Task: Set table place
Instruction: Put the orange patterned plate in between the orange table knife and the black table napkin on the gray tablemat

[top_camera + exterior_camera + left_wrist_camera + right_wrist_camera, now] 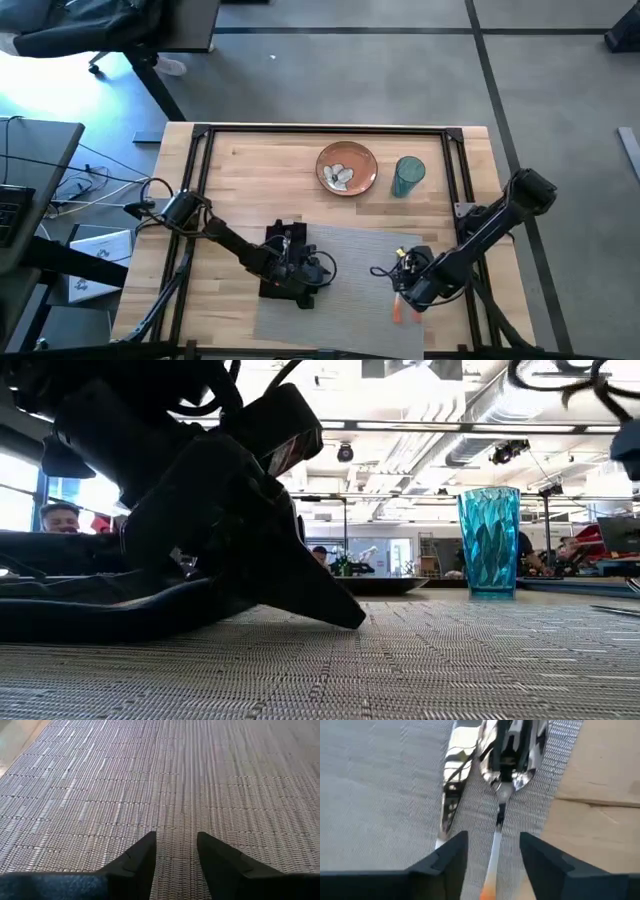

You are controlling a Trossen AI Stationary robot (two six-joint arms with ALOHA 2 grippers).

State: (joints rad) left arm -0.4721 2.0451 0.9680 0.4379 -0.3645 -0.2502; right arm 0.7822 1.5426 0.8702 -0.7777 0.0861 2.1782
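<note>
My left pincer (176, 855) rests low on the grey placemat (350, 250), fingers apart and gripping nothing, with the black napkin (285, 283) beneath it. My right pincer (492, 852) hangs at the mat's right edge, fingers apart astride the spoon (507, 750); the knife (452, 785) lies just beside it. Plate (346, 167) and blue tumbler (408, 176) stand on the counter (260, 170) beyond the mat.

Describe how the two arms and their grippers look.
Both arms are dark, jointed tubes with black cables looped near the wrists. The left gripper and right gripper each end in two black, wedge-shaped fingers tapering to points. No markings are legible.
</note>
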